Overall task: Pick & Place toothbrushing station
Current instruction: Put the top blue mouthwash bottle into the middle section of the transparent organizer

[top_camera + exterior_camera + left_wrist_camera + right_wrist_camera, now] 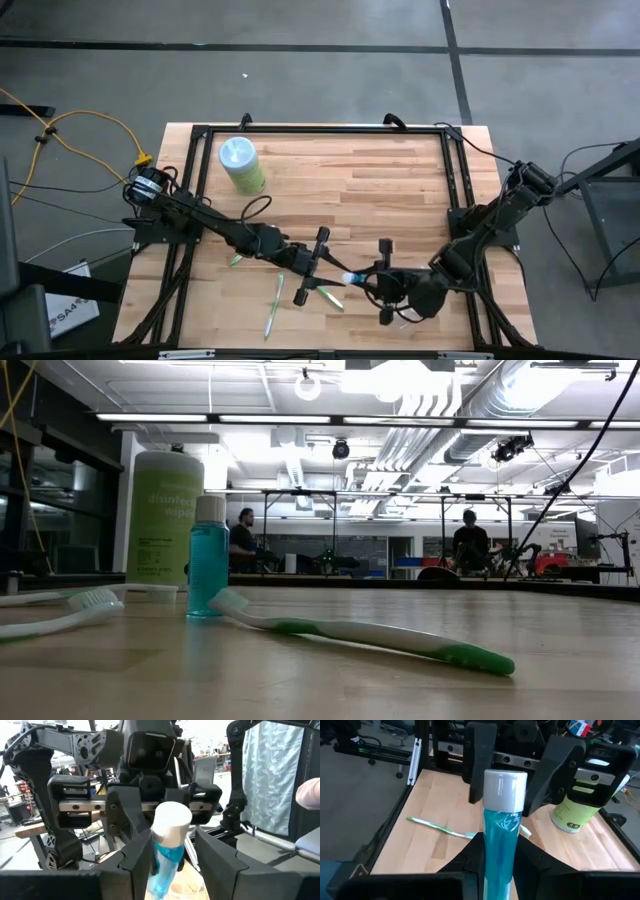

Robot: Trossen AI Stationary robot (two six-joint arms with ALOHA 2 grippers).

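A small blue tube (352, 278) with a white cap (505, 790) is in the air over the table's near middle, with my right gripper (499, 845) shut on it. My left gripper (172, 839) faces it from the left, open. Its fingers (479, 767) stand on either side of the tube's capped end, and I cannot tell whether they touch it. Three toothbrushes (273, 305) (330, 297) (237, 259) lie flat on the wood below. The low view shows no gripper, and there a blue tube (208, 555) stands upright on the table. My right gripper pinches the tube's lower body (497, 857) between its two fingers. The fingers come from the table's right, slanting a little downward. The tube rises out of them, cap uppermost and leaning toward the left gripper, lifted clear of the table.
A pale-green canister (241, 165) with a light-blue lid stands at the far left. A black rail frame (320, 128) borders the tabletop. Bare wood lies across the far middle and right. A person's hand (307, 792) shows beyond the table, and people sit far back in the room (470, 540).
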